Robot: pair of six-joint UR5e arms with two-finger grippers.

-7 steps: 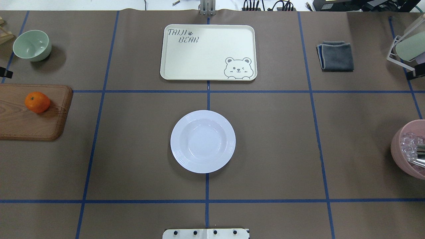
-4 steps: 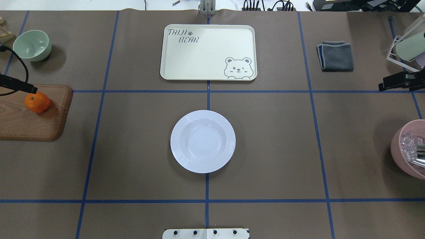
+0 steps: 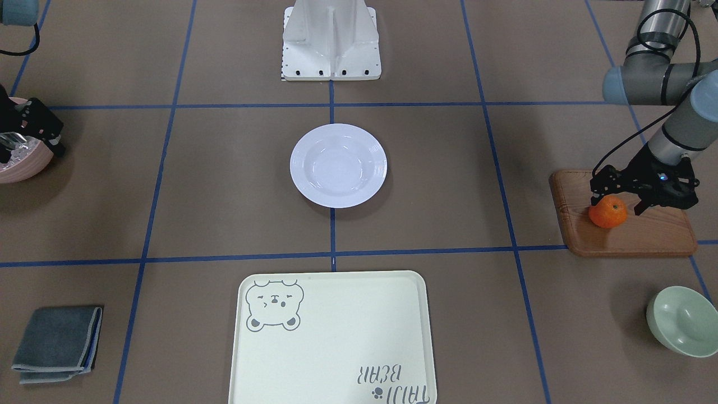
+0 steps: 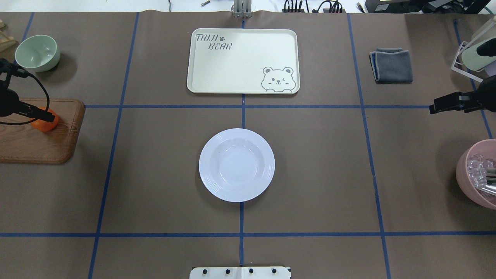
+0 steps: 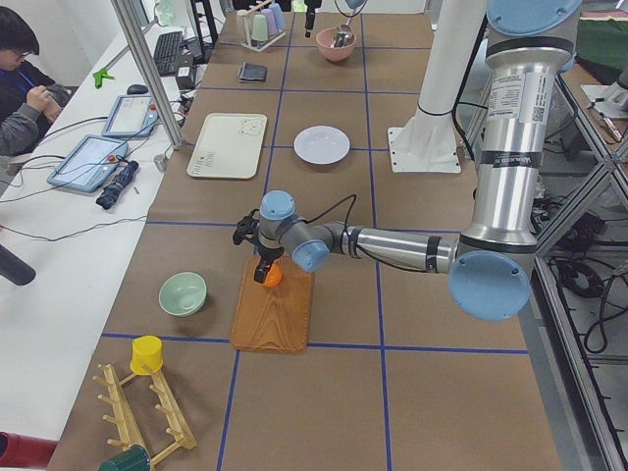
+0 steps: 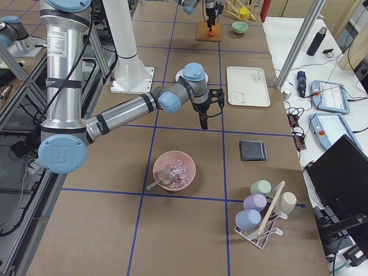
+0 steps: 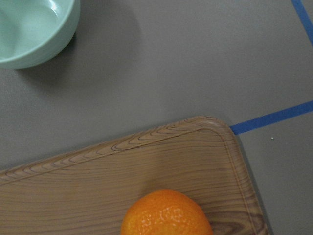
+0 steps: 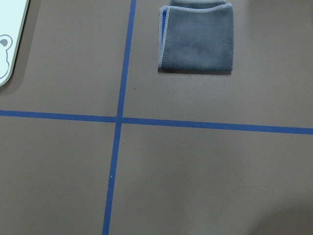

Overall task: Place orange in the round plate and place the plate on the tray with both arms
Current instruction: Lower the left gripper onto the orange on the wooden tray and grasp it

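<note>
The orange (image 3: pixel 608 214) lies on a wooden board (image 3: pixel 634 238) at my left end of the table. My left gripper (image 3: pixel 617 200) hangs open just above it, one finger on each side, and half hides the orange (image 4: pixel 45 124) from overhead. The left wrist view shows the orange (image 7: pixel 166 215) close below. The white round plate (image 4: pixel 236 164) stands empty at the table's middle. Beyond it lies the tray (image 4: pixel 243 61), also empty. My right gripper (image 4: pixel 432 109) hovers over bare table at the right edge; its jaws do not show clearly.
A pale green bowl (image 4: pixel 37 53) stands behind the board. A pink bowl (image 4: pixel 476 174) with ice and a utensil sits at the right edge. A folded grey cloth (image 4: pixel 391 65) and a cup rack (image 4: pixel 474 58) are at the far right.
My left gripper has come in from the left edge and down over the orange. My right gripper has moved further in from the right edge. Plate and tray have not moved.
</note>
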